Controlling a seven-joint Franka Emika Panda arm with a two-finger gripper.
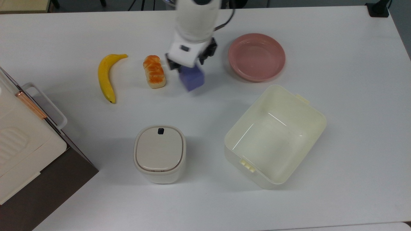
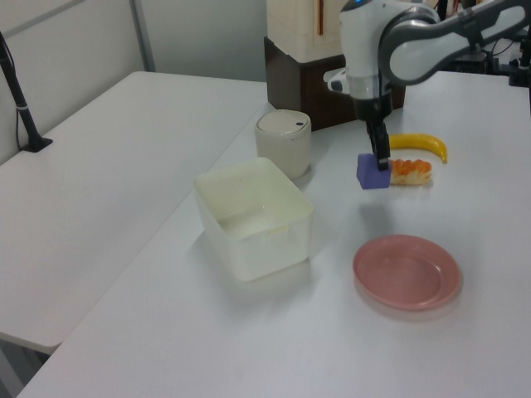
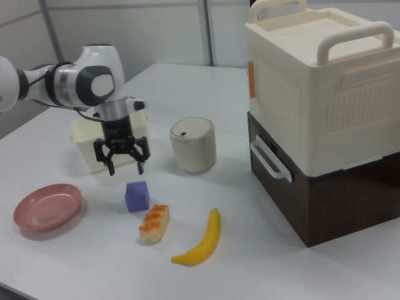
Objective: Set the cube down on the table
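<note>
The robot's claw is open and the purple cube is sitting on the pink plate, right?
Not quite. The cube isn't on the pink plate; it sits on the white table, beside the bread roll. The right view shows this. The gripper is open, as you said.

The arm (image 3: pixel 75 84) is built of glossy white rounded shells joined by mid-grey segments at the joints. Its last link (image 2: pixel 365 46) is a smooth white cylinder, with a small blue light at its top in the left view. Below this sits a short grey wrist collar, then a boxy white hand housing (image 1: pixel 183 54) bearing a small dark rectangular mark. The gripper (image 3: pixel 122 159) is black, with thin fingers (image 3: pixel 110 166) ending in narrow tips.
</note>
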